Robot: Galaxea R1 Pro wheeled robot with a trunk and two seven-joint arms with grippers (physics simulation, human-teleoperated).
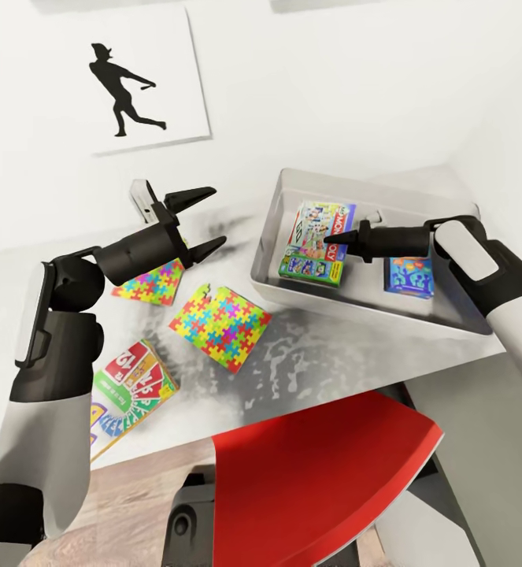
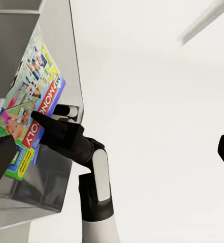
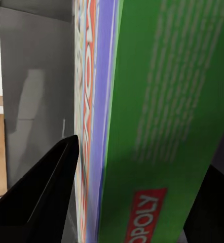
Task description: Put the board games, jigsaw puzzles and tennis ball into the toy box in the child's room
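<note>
The table (image 1: 347,354) carries the toy box (image 1: 418,197) at its far right corner. Inside lie the Monopoly box (image 1: 317,242) and a small blue box (image 1: 409,276). The right gripper (image 1: 357,240) pinches the Monopoly box's edge (green side close in the wrist view). The Skip-Bo box (image 1: 127,390) and two jigsaw puzzles (image 1: 220,316) lie outside. The left gripper (image 1: 207,219) hovers, fingers spread, empty.

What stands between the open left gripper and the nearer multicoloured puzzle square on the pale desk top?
Nothing visible. The left gripper is open above the farther puzzle square. The nearer multicoloured puzzle square lies flat on the pale desk top, uncovered, with only bare surface between it and the light-grey toy box.
</note>
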